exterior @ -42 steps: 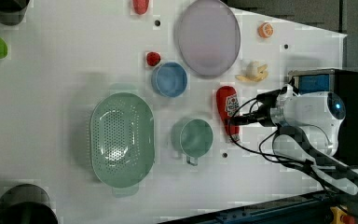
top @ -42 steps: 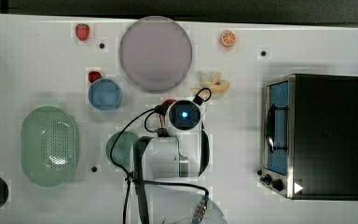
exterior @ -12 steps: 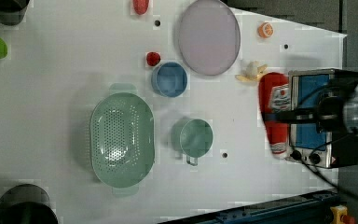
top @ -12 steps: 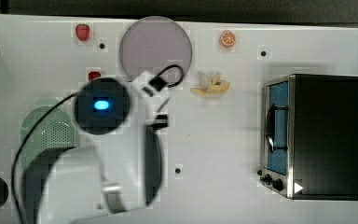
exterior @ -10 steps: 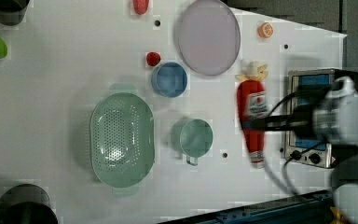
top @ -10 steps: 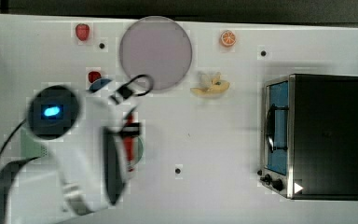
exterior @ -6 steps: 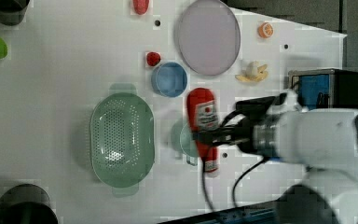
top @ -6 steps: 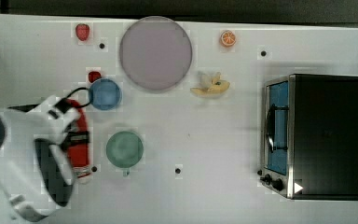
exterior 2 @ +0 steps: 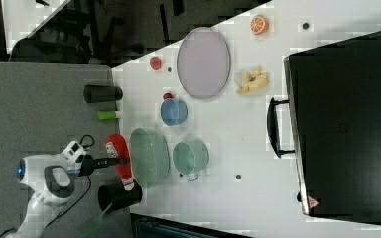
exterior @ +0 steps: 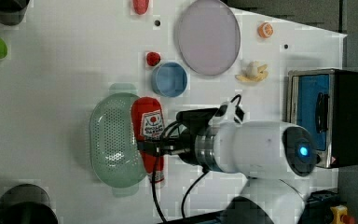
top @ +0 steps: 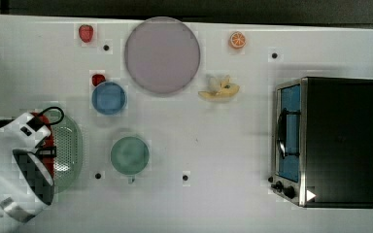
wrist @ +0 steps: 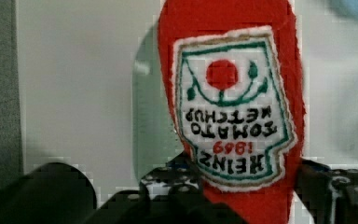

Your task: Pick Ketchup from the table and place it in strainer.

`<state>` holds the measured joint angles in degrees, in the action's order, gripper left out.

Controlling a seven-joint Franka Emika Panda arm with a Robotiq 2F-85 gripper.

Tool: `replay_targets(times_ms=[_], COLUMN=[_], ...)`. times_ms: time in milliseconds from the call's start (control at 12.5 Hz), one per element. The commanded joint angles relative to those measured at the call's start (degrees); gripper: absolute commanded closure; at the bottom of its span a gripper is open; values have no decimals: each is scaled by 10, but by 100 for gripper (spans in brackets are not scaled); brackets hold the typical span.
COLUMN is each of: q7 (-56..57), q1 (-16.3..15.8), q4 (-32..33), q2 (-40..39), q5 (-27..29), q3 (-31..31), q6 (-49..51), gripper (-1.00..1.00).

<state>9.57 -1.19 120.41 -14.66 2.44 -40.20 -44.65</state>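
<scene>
Gripper [exterior: 154, 145] clamped part-open across the ketchup bottle [exterior: 148, 122] — carried within the last few seconds from beside the green cup to above the strainer [exterior: 113, 140], its right rim in the left view. Release presumably next — bottle not yet inside.

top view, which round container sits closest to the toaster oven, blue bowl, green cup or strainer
The green cup: it lies nearest the toaster oven; the blue bowl and strainer lie farther toward the top view's left.

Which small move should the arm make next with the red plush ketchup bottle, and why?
Probably lower it, then release. The end effector grips the red plush ketchup bottle, which hangs lengthwise over the pale green perforated plastic strainer near its edge, not yet resting inside.
</scene>
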Motion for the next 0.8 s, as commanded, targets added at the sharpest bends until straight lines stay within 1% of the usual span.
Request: replay_targets(times_ms=[80,320,400,480,640,720,800], q7=[-91,-100,-100,-100,-100,-100,-100], q1=[-9,-23,-24,-25,-26,-25,-26], q4=[-7,-6,-6,-6,-7,-8,-7], q2=[-38,-87,-100,-111,-123,-119,-112], q5=[-3,-9,-10,-14,-28,-28,-28], q3=[8,12,14,18,24,24,23], q6=[-57,-113,-122,-125,-131,-137,-137], gripper=[-18,-18,-24,-43,-87,-100,-100])
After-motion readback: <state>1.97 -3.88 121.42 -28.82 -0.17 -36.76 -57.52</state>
